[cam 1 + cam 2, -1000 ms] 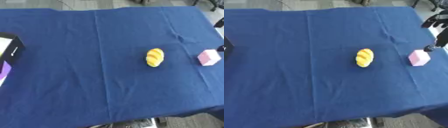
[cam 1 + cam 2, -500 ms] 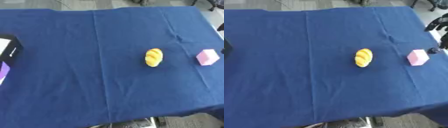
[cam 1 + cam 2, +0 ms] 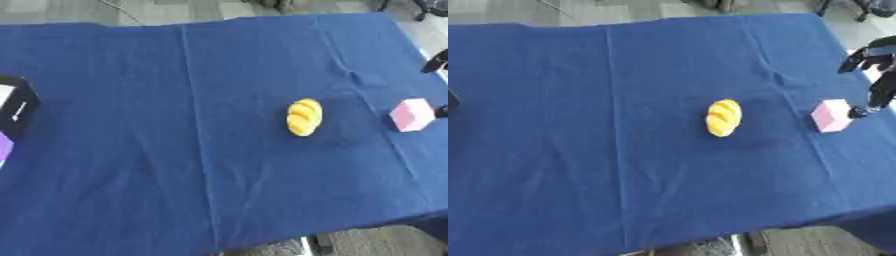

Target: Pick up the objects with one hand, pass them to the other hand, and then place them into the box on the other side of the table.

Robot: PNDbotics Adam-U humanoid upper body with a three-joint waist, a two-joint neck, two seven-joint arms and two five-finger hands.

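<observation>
Starting at far left: black box (image 3: 16, 107) sits at the desk (image 3: 175, 175) edge, a purple thing (image 3: 3, 147) showing just below it. Yellow bread-shaped object (image 3: 303, 116) lies right of centre on the blue cloth. Pink cube (image 3: 831, 115) near the right edge. Right robot hand (image 3: 876, 75) hangs just beside the cube, one fingertip about touching its right side; fingers look released, grasping nothing. Left robot hand not visible.

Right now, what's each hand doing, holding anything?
Left hand: not in view.
Right hand: at the table's right edge, beside the pink block, holding nothing; open.
</observation>
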